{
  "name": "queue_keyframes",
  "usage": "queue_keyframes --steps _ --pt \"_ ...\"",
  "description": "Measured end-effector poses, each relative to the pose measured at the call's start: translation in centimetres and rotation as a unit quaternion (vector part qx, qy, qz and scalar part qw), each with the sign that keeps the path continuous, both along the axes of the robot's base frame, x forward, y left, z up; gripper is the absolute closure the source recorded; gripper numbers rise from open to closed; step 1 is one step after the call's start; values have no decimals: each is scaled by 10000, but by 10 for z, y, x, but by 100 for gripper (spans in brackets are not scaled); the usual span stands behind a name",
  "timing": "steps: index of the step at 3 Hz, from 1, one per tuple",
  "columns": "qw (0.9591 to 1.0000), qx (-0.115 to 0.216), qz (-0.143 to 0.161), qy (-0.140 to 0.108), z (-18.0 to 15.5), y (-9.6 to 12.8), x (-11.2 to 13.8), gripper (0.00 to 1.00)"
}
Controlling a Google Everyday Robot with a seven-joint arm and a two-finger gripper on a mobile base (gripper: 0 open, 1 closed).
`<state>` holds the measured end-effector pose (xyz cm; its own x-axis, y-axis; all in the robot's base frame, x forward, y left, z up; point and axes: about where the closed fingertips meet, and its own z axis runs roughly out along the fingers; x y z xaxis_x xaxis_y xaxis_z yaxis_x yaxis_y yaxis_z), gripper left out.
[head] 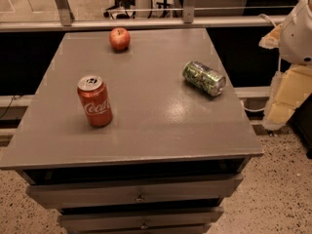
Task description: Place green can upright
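i see the green can (204,78) lying on its side on the right part of the bench (146,130), its long axis running from far-left to near-right, with one silver end turned toward the near-right corner. it sits near the bench's right edge but not on it, with a strip of grey top showing between can and edge. my claw (286,96) hangs off to the right, outside the bench's right edge and beyond the can, touching nothing on the top. i cannot tell whether it is released or clenched from here. the red can (95,101) stands upright on the left part, well apart from the green can, with a wide stretch of bare top between them. the apple (119,38) rests near the far edge, left of centre, well apart from both cans. the near edge of the bench has open surface all along it in front of both cans. below that front edge the drawers (136,191) are stacked, the top one showing a dark gap above it.
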<state>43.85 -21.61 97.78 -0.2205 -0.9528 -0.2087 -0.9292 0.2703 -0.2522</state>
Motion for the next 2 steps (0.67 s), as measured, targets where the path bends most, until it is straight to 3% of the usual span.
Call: queue_keyframes --steps 1,2 --pt "10000 0 0 0 0 0 0 0" --pt "9997 223 -130 -6 -9 11 28 0"
